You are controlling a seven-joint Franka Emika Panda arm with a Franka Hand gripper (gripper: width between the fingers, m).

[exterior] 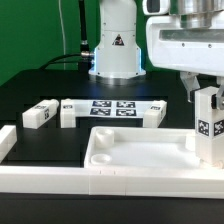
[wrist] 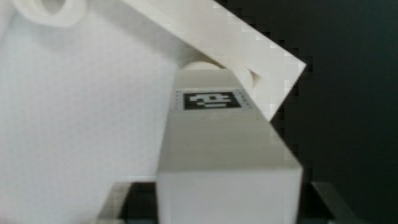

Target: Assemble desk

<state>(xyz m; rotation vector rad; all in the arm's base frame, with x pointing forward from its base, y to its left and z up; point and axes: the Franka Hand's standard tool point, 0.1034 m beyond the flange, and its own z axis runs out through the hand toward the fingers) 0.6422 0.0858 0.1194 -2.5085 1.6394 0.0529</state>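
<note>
Leg upright in hand, beside tabletop rim.

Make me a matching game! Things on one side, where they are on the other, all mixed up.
Things:
1. upright leg
2. tabletop
3. marker board
4. lying leg

Places:
A. flat on the table, behind the tabletop
B. held in the hand
C. far on the exterior view's left
D. in front, next to the long rail

Pairs: 1-B, 2-D, 3-A, 4-C
</note>
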